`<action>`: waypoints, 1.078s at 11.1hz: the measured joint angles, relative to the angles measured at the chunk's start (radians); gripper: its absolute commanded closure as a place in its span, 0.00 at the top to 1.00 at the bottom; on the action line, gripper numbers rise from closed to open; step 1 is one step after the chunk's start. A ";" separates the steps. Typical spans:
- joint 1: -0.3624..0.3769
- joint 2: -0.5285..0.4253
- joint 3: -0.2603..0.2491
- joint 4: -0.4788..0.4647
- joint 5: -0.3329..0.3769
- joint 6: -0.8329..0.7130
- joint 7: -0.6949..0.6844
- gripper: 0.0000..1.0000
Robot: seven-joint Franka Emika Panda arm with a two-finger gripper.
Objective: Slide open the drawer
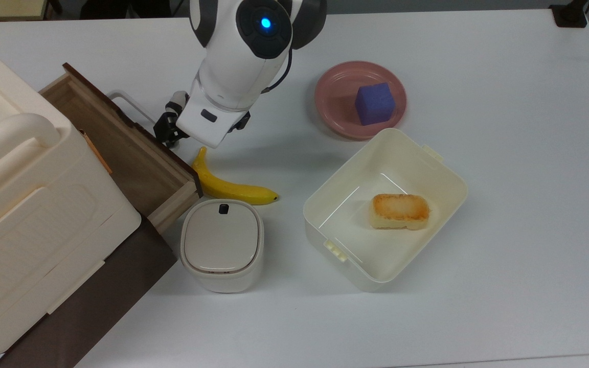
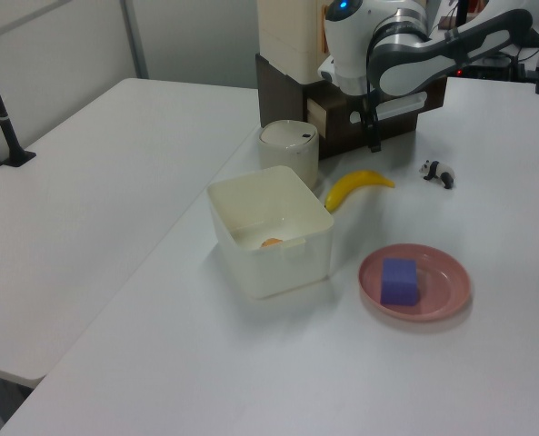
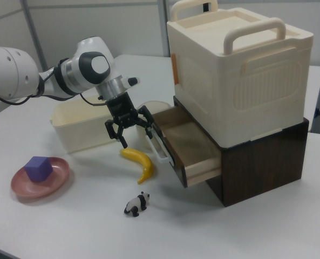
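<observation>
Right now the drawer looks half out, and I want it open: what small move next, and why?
Probably pull the handle a little more, slowly: the drawer is only partly out, the gripper sits at the handle, and the banana lies close to its front.

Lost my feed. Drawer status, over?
Claw open at the handle. Drawer partly out. Banana close to its front corner.
</observation>
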State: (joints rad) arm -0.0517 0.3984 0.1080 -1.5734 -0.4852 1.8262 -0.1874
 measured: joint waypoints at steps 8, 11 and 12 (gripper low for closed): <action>-0.041 -0.024 0.024 0.071 0.154 -0.009 0.067 1.00; -0.052 -0.070 0.025 0.107 0.238 -0.010 0.074 1.00; -0.058 -0.092 0.025 0.108 0.285 -0.011 0.089 1.00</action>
State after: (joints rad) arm -0.1099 0.3068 0.1327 -1.4656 -0.2004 1.8151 -0.0984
